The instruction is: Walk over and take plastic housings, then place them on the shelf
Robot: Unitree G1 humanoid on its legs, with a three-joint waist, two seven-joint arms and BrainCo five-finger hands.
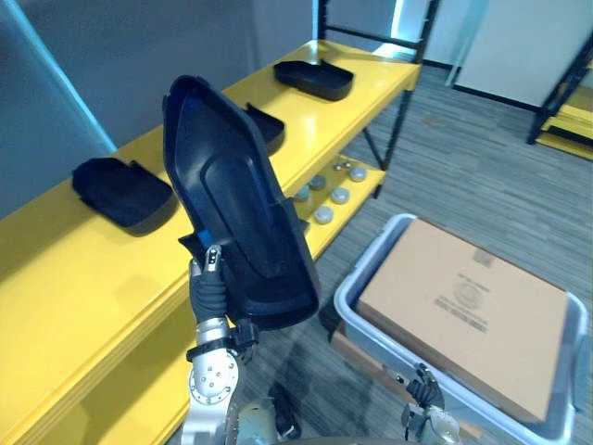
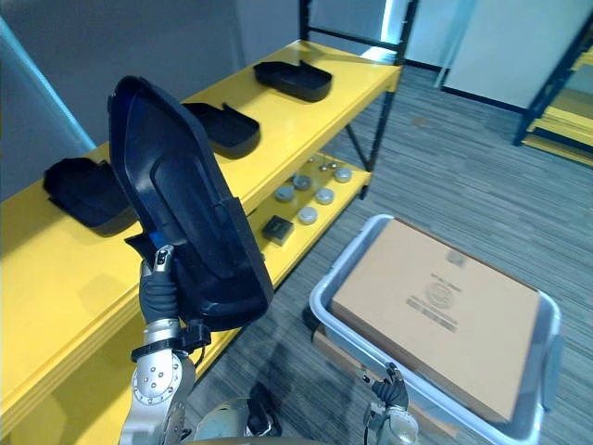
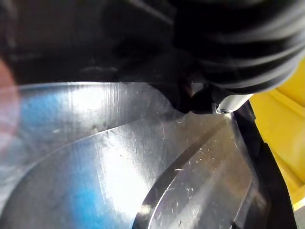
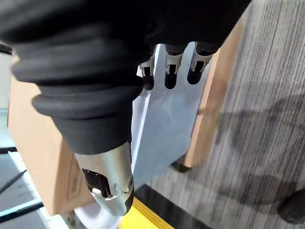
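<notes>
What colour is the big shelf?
Bright yellow; the shelf shows best in the left eye view.

Silver-grey arms, dark ribbed covers, seemingly dark-tipped fingers.

We see our right hand hanging over the pale wall of a grey bin, fingers loose and the thumb apart from them. A cardboard box lies just beside that wall. A brown board shows under the bin, on striped grey carpet. A yellow edge shows near the thumb.
</notes>
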